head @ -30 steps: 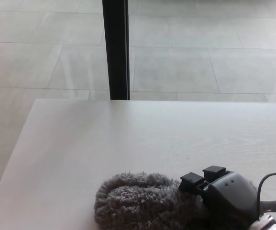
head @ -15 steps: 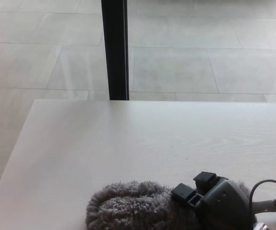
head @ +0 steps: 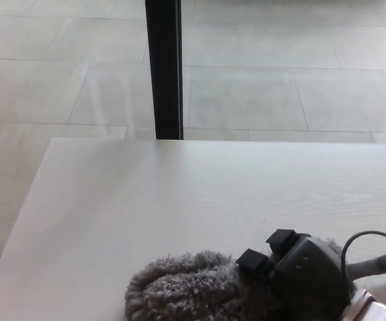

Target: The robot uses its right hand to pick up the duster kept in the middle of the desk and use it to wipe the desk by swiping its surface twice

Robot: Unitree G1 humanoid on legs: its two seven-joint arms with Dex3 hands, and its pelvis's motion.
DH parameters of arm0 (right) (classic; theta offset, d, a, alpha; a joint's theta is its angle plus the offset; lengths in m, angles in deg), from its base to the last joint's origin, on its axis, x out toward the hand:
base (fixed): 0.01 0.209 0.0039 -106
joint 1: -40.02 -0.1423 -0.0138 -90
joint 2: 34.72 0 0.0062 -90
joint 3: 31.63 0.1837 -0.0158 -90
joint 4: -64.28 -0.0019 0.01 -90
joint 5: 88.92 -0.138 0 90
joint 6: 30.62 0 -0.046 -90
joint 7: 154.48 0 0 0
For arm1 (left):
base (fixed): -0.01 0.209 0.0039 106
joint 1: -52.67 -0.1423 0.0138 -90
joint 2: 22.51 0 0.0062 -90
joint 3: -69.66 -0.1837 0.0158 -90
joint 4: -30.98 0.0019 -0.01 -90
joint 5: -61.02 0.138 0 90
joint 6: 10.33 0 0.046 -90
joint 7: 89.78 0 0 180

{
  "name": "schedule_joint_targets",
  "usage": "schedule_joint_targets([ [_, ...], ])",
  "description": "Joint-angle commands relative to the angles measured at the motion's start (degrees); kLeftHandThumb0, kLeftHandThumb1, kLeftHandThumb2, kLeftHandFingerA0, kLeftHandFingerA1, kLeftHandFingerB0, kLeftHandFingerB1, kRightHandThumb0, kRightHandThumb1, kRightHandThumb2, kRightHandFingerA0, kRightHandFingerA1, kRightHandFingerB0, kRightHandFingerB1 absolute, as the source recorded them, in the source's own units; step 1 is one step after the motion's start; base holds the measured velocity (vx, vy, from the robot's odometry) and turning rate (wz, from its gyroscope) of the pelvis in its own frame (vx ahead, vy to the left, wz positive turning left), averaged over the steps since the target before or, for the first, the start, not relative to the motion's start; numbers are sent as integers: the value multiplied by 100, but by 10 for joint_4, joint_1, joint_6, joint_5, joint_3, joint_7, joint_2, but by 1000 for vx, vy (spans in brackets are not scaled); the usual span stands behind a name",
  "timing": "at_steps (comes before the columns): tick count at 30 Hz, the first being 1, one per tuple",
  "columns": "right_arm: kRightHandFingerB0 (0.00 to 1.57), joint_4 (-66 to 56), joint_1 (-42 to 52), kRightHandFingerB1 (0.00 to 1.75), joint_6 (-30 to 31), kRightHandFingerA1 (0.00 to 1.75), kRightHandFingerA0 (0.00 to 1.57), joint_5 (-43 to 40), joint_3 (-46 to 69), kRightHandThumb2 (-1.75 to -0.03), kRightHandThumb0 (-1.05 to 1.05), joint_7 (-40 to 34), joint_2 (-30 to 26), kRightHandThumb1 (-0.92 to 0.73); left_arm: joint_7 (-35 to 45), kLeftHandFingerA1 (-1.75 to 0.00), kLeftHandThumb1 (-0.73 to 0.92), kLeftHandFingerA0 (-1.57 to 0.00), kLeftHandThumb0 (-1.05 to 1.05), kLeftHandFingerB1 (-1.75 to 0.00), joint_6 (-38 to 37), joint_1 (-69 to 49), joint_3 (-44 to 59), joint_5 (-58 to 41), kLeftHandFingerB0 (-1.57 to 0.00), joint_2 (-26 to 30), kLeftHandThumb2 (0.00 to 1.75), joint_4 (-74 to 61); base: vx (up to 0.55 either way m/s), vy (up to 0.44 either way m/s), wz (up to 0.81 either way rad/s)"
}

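Clearly, from the head view, the right hand (head: 300, 271) has its fingers clamped on the grey duster (head: 193, 287), low on the white desk (head: 179, 194) (fluffy, light, yielding; best gripped at its right end).

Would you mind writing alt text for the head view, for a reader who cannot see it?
The robot's right hand grips a fluffy grey duster resting on the near edge of a pale desk, at the bottom of the frame. Beyond the desk lie a light tiled floor and a black vertical post.
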Motion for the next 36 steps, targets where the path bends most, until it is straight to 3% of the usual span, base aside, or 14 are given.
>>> schedule_joint_targets([
  [1,81,99,-3,96,81,175,105,13,36,-69,-33,125,-14,-64,18,-58,64,-68,-53,-48,-13,2,9,-24,-63,15,59,6,0,0,0],
  [3,81,105,-3,96,82,175,105,13,43,-69,-33,135,-13,-64,19,-58,64,-68,-53,-48,-14,2,10,-24,-63,14,59,6,0,0,0],
  [4,85,114,1,100,85,134,124,10,46,-98,-36,131,-13,-50,21,-57,65,-66,-52,-48,-18,0,10,-25,-62,14,60,6,0,0,0],
  [5,84,134,9,114,95,175,97,6,52,-76,-29,123,-11,-62,21,-58,66,-67,-52,-49,-23,-2,11,-26,-62,13,60,6,0,0,0],
  [8,94,166,30,119,141,140,125,-24,85,-102,-46,187,1,-60,30,-60,70,-65,-47,-50,-15,-2,19,-36,-60,11,61,2,0,0,0],
  [10,85,174,36,136,162,175,99,-34,102,-70,-36,207,8,-68,31,-61,70,-64,-46,-50,-18,-5,18,-35,-60,10,61,0,0,0,0],
  [11,89,186,42,112,181,137,122,-51,121,-102,-43,214,12,-59,31,-58,69,-65,-48,-49,-22,-6,18,-34,-61,8,60,1,0,0,0],
  [17,86,234,65,113,252,137,118,-101,200,-97,-45,238,-3,-56,39,-55,69,-62,-50,-48,-33,-19,15,-33,-58,1,61,-7,0,0,0],
  [18,74,241,74,148,250,175,87,-103,209,-66,-35,235,-23,-75,36,-54,70,-63,-51,-47,-39,-21,11,-28,-60,2,61,-8,0,0,0],
  [19,86,251,80,115,255,136,115,-101,213,-94,-45,245,-37,-52,34,-53,70,-64,-49,-47,-36,-20,11,-29,-60,4,61,-9,0,0,0],
  [23,75,269,106,102,254,135,114,-121,252,-91,-41,249,-76,-48,41,-52,70,-61,-51,-46,-40,-22,14,-32,-56,6,61,-6,0,0,0],
  [25,75,268,110,102,247,135,114,-129,272,-91,-41,253,-80,-48,44,-52,70,-61,-51,-46,-42,-25,14,-32,-56,9,61,-6,0,0,0],
  [26,74,272,118,106,245,173,86,-146,294,-63,-37,263,-100,-70,44,-54,70,-63,-49,-47,-29,-21,20,-39,-58,8,61,-5,0,0,0],
  [36,60,274,119,89,255,174,75,-184,383,-57,-35,287,-144,-68,54,-55,70,-59,-51,-48,-37,-21,20,-41,-56,4,61,-2,0,0,0],
])
